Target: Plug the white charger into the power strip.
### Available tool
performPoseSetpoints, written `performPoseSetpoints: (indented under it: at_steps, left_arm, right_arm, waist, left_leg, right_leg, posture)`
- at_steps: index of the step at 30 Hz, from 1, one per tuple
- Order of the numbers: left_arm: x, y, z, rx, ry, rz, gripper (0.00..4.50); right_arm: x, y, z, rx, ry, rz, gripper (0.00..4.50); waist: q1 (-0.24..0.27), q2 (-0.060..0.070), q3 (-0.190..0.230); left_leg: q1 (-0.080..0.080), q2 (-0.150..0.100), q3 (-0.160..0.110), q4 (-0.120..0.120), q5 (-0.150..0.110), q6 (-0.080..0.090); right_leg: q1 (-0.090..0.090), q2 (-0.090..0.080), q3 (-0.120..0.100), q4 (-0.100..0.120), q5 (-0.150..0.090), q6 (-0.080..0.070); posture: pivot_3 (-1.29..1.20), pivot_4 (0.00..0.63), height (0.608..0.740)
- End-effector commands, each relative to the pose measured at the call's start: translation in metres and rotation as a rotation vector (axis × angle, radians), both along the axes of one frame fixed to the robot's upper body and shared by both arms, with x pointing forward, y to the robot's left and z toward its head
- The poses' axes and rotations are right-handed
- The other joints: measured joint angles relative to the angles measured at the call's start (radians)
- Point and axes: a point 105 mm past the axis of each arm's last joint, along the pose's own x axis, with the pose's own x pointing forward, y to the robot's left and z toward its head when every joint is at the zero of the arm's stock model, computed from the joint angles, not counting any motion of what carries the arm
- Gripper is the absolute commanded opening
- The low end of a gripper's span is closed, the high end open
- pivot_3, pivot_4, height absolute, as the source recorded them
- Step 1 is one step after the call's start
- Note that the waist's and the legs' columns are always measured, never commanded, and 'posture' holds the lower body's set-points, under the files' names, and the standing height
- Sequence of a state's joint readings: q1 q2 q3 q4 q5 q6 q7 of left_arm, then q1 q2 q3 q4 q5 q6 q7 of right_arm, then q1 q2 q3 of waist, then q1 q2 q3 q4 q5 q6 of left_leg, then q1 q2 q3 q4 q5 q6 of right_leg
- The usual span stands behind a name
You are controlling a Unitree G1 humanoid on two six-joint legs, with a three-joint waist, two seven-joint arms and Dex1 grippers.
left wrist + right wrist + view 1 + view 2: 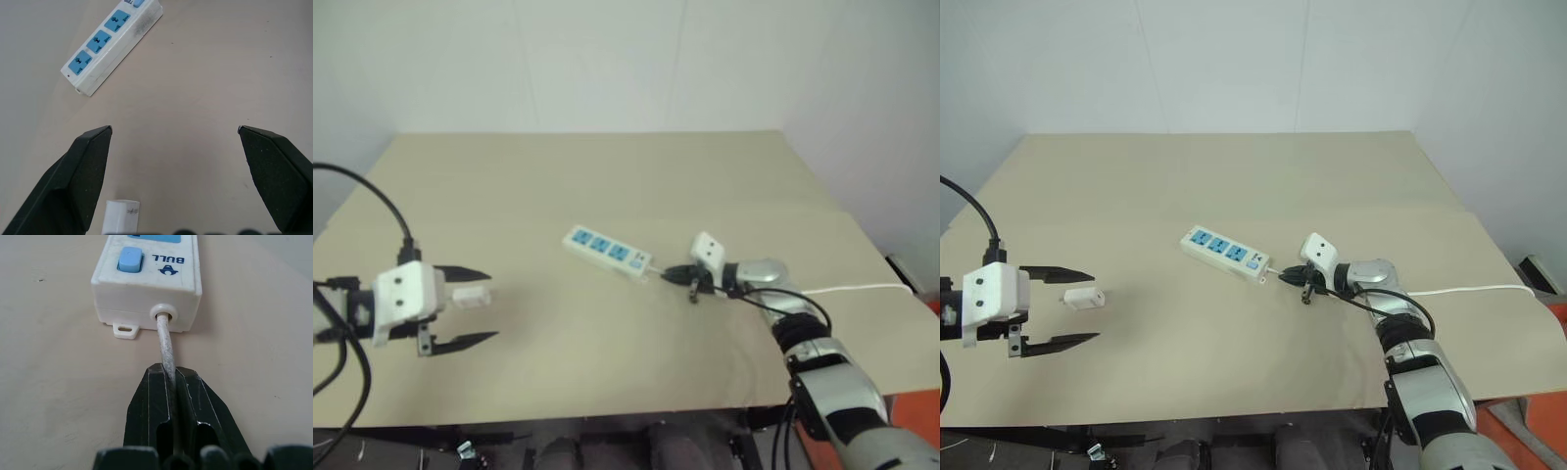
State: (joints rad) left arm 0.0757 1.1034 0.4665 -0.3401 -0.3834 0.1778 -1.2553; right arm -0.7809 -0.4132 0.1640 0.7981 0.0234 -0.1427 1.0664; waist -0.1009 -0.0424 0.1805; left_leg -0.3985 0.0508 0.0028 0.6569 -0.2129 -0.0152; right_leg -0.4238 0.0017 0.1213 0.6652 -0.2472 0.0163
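1. Pinching the thin cord [165, 340] just beside where it leaves the switch end of the power strip [1225, 253], my right gripper [1291, 278] has its fingers pressed together on it, with no gap showing in the right wrist view.
2. My left gripper [1058, 308] hangs with its fingers spread wide and nothing between them.
3. Lying flat on the table [1234, 176], the white charger [1083, 298] sits between those open fingers in the head views, at the near edge of the left wrist view, so the left arm is plainly the nearer one.
4. Running diagonally, the strip's long axis points from my right gripper away toward the far left, well apart from the charger.
5. I judge the next move is the right gripper opening to let go of the cord.
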Motion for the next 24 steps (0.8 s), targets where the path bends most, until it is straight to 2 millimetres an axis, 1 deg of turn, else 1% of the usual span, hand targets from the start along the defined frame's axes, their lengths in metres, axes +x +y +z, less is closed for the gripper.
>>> performPoseSetpoints:
  at_steps: [1, 4, 6, 9, 11, 12, 13, 15, 17, 20, 21, 23, 24]
  left_arm:
    - [0.001, -0.005, 0.01, 0.013, -0.056, -0.02, 4.5]
    - [0.002, -0.004, 0.009, 0.023, -0.051, -0.02, 4.5]
    - [0.003, -0.003, 0.009, 0.026, -0.05, -0.019, 4.5]
    - [0.005, -0.003, 0.009, 0.026, -0.05, -0.018, 4.5]
    - [0.006, -0.004, 0.009, 0.026, -0.047, -0.026, 4.5]
    - [0.007, -0.005, 0.008, 0.024, -0.045, -0.031, 4.5]
    - [0.008, -0.006, 0.008, 0.02, -0.04, -0.037, 4.5]
    - [0.008, -0.009, 0.005, 0.017, -0.025, -0.056, 4.5]
    - [0.007, -0.012, 0.002, 0.02, -0.012, -0.076, 4.5]
    - [0.012, -0.012, 0.002, 0.014, -0.026, -0.067, 4.5]
    - [0.013, -0.012, 0.002, 0.012, -0.029, -0.066, 4.5]
    - [0.014, -0.012, 0.003, 0.01, -0.022, -0.071, 4.5]
    - [0.013, -0.012, 0.002, 0.01, -0.012, -0.077, 4.5]
  right_arm:
    - [-0.018, 0.01, 0.015, 0.015, -0.055, 0.098, 0.02]
    - [-0.042, 0.011, 0.021, -0.003, -0.081, 0.149, 0.02]
    - [-0.054, 0.012, 0.023, 0.001, -0.11, 0.139, 0.02]
    - [-0.068, 0.012, 0.018, 0.003, -0.111, 0.117, 0.02]
    - [-0.071, 0.01, 0.011, 0.008, -0.094, 0.074, 0.02]
    - [-0.073, 0.009, 0.009, 0.017, -0.083, 0.059, 0.71]
    - [-0.076, 0.01, 0.007, 0.023, -0.076, 0.057, 0.95]
    - [-0.081, 0.01, 0.005, 0.026, -0.081, 0.066, 1.63]
    - [-0.081, 0.01, 0.006, 0.039, -0.086, 0.04, 2.3]
    - [-0.079, 0.007, 0.011, 0.089, -0.092, -0.024, 3.44]
    - [-0.079, 0.006, 0.014, 0.117, -0.095, -0.038, 3.7]
    - [-0.08, 0.005, 0.019, 0.172, -0.11, -0.06, 4.47]
    - [-0.08, 0.005, 0.021, 0.197, -0.116, -0.067, 4.47]
  waist:
    - [0.001, 0.0, 0.0]
    - [0.004, 0.0, 0.0]
    - [0.004, 0.0, 0.0]
    - [0.003, 0.0, 0.0]
    - [0.004, 0.0, 0.0]
    - [0.004, 0.0, 0.0]
    - [0.004, 0.0, 0.0]
    - [0.005, 0.0, 0.0]
    - [0.004, 0.0, 0.0]
    - [0.005, 0.0, 0.0]
    - [0.006, 0.0, 0.0]
    - [0.007, 0.0, 0.0]
    - [0.007, 0.0, 0.0]
  left_leg:
    - [0.0, 0.0, 0.0, 0.0, 0.0, 0.0]
    - [-0.003, 0.0, 0.0, 0.0, 0.0, 0.0]
    - [-0.004, 0.0, 0.0, 0.0, 0.0, 0.0]
    - [-0.004, 0.0, 0.0, 0.0, 0.0, 0.0]
    - [-0.003, 0.0, 0.0, 0.0, 0.0, 0.0]
    - [-0.002, 0.0, 0.0, 0.0, 0.0, 0.0]
    - [-0.001, 0.0, 0.0, 0.0, 0.0, 0.0]
    - [-0.001, 0.0, 0.0, 0.001, 0.0, 0.0]
    - [0.0, 0.0, 0.0, 0.002, 0.0, 0.0]
    - [0.0, 0.0, 0.0, 0.002, 0.0, 0.0]
    - [-0.001, 0.0, 0.0, 0.002, 0.0, 0.0]
    - [-0.001, 0.0, 0.0, 0.002, 0.0, 0.0]
    - [-0.001, 0.0, 0.0, 0.002, 0.0, 0.0]
  right_leg:
    - [0.0, 0.0, 0.0, 0.0, 0.0, 0.0]
    - [-0.002, 0.0, 0.0, 0.0, 0.001, -0.002]
    - [-0.003, -0.001, 0.0, -0.001, 0.001, -0.001]
    - [-0.003, 0.0, 0.0, 0.0, -0.001, 0.001]
    - [-0.003, 0.0, 0.0, 0.0, -0.003, 0.004]
    - [-0.002, 0.0, 0.0, 0.0, -0.003, 0.005]
    - [-0.002, 0.0, 0.0, 0.001, -0.003, 0.005]
    - [-0.001, 0.0, 0.0, 0.001, -0.002, 0.006]
    - [0.0, 0.0, 0.0, 0.001, -0.002, 0.006]
    - [-0.001, 0.0, 0.0, 0.001, -0.002, 0.006]
    - [-0.001, 0.0, 0.0, 0.001, -0.002, 0.006]
    - [-0.001, 0.0, 0.0, 0.001, -0.002, 0.006]
    - [-0.001, 0.0, 0.0, 0.001, -0.002, 0.006]
  posture:
    - [0.0, 0.15, 0.74]
    - [0.0, 0.15, 0.74]
    - [0.0, 0.15, 0.74]
    - [0.0, 0.15, 0.74]
    - [0.0, 0.15, 0.74]
    - [0.0, 0.15, 0.74]
    - [0.0, 0.15, 0.74]
    - [0.0, 0.15, 0.74]
    - [0.0, 0.15, 0.74]
    - [0.0, 0.15, 0.74]
    - [0.0, 0.15, 0.74]
    - [0.0, 0.15, 0.74]
    - [0.0, 0.15, 0.74]
